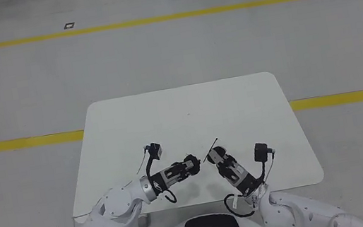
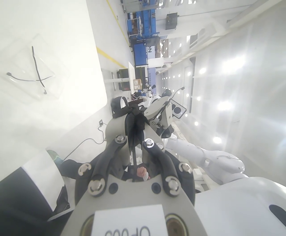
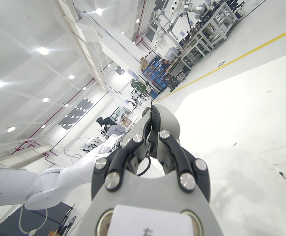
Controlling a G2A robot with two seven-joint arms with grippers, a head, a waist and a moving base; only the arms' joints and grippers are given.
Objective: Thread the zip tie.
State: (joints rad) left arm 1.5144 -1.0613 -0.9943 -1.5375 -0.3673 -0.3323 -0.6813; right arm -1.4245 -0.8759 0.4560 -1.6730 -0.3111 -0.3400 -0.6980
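Black zip tie [image 3: 151,97] pinched in my closed right end effector [image 3: 152,110]; my left end effector [image 2: 134,112], also closed, has a clear tray [image 2: 20,60] in view.

Above near edge of white rounded table [image 1: 188,112]: left gripper [image 1: 193,162] beside right gripper [image 1: 211,156]; thin black plastic zip tie [image 1: 212,144] in right gripper.

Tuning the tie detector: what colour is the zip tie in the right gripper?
The zip tie is black; the right wrist view shows it best.
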